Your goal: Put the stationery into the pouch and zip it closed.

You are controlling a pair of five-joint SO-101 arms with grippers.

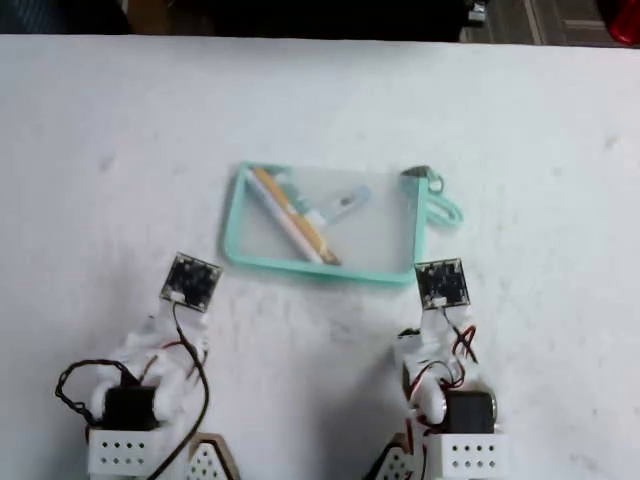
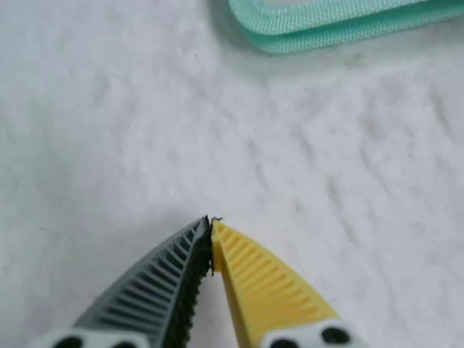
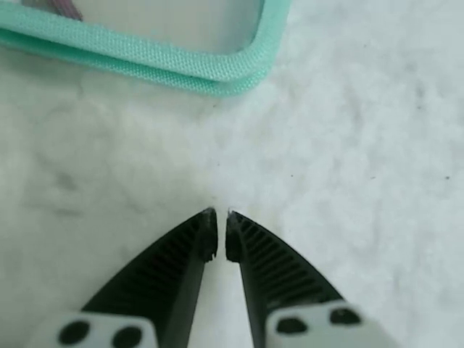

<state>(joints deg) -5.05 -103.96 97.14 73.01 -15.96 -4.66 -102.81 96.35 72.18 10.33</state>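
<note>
A clear pouch with a mint-green rim (image 1: 232, 215) lies flat at the table's middle. Pencils (image 1: 295, 222) and a small pale item (image 1: 343, 205) show through its clear face. Its green strap (image 1: 445, 207) trails off the right end. My left gripper (image 2: 211, 222) is shut and empty over bare table, short of the pouch's near left corner (image 2: 290, 36). My right gripper (image 3: 220, 215) is shut too, holding nothing, just short of the pouch's near right corner (image 3: 239, 76). From above, both arms (image 1: 190, 280) (image 1: 441, 284) sit near the front edge.
The white table (image 1: 100, 130) has open room to the left, right and behind the pouch. Dark floor lies past the far edge (image 1: 300, 20).
</note>
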